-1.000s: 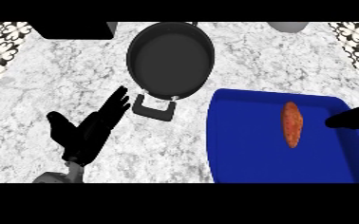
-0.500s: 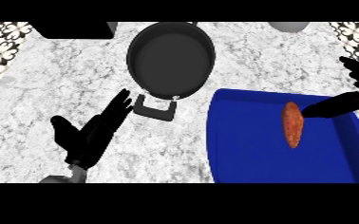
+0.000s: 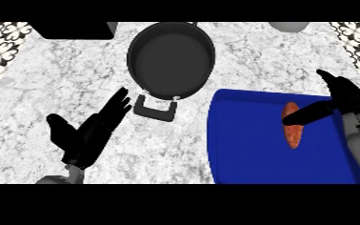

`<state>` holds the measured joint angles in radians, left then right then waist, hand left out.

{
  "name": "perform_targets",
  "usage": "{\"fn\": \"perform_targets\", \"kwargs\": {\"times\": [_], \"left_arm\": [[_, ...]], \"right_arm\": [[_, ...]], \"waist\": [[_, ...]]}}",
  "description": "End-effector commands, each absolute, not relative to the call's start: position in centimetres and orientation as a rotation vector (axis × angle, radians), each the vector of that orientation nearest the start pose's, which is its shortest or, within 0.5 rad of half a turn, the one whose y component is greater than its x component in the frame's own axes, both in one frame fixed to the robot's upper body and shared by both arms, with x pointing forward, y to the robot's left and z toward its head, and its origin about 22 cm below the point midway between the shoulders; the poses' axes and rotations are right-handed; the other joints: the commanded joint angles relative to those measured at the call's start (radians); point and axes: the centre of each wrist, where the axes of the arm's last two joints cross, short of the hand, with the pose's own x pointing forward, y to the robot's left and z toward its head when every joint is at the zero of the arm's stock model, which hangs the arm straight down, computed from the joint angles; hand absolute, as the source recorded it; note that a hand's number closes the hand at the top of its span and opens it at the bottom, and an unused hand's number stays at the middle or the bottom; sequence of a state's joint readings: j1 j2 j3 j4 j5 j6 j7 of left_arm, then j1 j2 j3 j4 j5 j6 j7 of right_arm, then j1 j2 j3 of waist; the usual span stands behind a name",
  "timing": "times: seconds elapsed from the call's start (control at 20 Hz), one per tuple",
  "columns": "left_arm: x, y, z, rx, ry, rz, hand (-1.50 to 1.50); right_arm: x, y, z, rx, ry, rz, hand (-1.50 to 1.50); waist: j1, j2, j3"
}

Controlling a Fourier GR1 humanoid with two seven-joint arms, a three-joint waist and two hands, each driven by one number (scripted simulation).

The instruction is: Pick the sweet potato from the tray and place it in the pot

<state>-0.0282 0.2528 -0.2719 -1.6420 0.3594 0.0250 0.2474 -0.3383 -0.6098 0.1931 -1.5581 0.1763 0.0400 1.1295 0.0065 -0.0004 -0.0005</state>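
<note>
Marble counter [image 3: 56,86], right hand [image 3: 337,100] fingers [image 3: 302,116] outstretched over sweet potato [image 3: 292,134]

- The black left robot hand [image 3: 88,133] sits at the lower left of the head view, coming up off a grey forearm that only just peeks in at the bottom edge.
- Its fingers are straight and point up and to the right, with the thumb sticking out to the upper left. It's wide open and holds nothing.
- The black right robot hand [image 3: 337,100] comes in from the right edge, about mid-height, with a bit of grey forearm showing below it.
- One finger reaches out to the left and slightly down, and another part points up and left. It looks spread out, with nothing gripped.
</note>
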Motion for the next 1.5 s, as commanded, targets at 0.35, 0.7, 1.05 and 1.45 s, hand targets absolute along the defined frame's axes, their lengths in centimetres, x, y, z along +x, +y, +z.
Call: {"fn": "perform_targets", "kwargs": {"times": [0.35,0.7,1.05,1.45], "left_arm": [[23.3,21.4,0.8,-0.273,-1.31,-0.159,0.0],[25.9,21.9,3.7,-0.277,-1.318,-0.141,0.0],[23.8,22.7,2.0,-0.271,-1.314,-0.158,0.0],[22.9,21.9,2.1,-0.256,-1.329,-0.172,0.0]], "right_arm": [[30.4,-27.0,11.7,-0.845,-0.478,0.429,-1.5],[30.7,-27.9,7.5,-0.813,-0.449,0.436,-1.5],[31.8,-27.6,8.4,-0.814,-0.428,0.415,-1.5],[30.2,-27.3,4.5,-0.802,-0.412,0.425,-1.5]], "waist": [[-0.005,-0.001,-0.001],[-0.004,0.001,0.0],[0.002,0.0,0.0],[-0.004,-0.001,0.0]]}}
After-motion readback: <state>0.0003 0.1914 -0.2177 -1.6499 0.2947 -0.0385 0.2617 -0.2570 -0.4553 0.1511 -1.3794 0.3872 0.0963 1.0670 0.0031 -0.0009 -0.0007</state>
